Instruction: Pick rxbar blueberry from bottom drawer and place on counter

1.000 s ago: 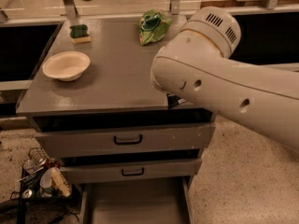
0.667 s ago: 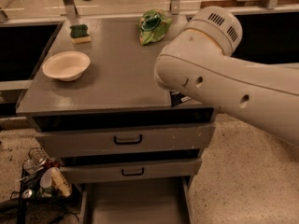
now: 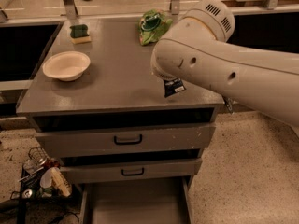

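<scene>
Snack bar [image 3: 174, 87] tilts over the counter [image 3: 117, 85] near its front edge, under the white arm [image 3: 224, 73] mostly hiding the gripper [image 3: 168, 81]; its grip cannot be told.

Grey counter [image 3: 117, 78]; grey drawers [image 3: 177, 136], black handles [image 3: 128, 139]; cream bowl [image 3: 66, 65]; green bag [image 3: 152, 24]; navy bar [image 3: 174, 87], white lettering, under white arm [image 3: 224, 69] hiding gripper, centre frame.

Arm [image 3: 224, 73]: thick and white, reaching in from the right edge and slanting up to the left.
Joint cap [image 3: 212, 15]: round, vented, uppermost.
Gripper: hidden behind the arm's rounded lower end, above the counter's [image 3: 112, 78] front right part.
</scene>
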`<state>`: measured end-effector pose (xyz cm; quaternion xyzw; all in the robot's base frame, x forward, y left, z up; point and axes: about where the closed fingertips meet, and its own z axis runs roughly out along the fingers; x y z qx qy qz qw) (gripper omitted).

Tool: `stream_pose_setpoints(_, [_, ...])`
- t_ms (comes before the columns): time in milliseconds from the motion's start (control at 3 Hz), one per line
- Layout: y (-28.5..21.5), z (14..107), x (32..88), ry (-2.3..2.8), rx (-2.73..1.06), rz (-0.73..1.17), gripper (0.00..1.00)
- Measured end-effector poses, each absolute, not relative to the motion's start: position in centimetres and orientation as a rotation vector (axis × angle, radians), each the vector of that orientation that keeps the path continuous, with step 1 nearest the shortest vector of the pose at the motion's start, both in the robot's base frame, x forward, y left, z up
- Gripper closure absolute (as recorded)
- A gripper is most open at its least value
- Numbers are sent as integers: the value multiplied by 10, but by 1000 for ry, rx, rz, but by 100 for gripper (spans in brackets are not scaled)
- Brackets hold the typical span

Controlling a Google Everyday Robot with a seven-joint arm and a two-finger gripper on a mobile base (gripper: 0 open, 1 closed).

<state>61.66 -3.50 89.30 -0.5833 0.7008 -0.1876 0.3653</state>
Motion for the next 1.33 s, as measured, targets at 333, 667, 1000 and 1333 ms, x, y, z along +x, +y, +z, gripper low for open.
stream_pose_setpoints(333, [-23, 892, 628, 1776, -1518, -453, 100])
stream_pose_setpoints(667, [-13, 888, 634, 1761, -1528, -427, 100])
stream_pose_setpoints(1000, [-7, 884, 637, 1751, -1532, -405, 100])
stream_pose_setpoints(1333, [1, 879, 637, 1723, -1573, -357, 98])
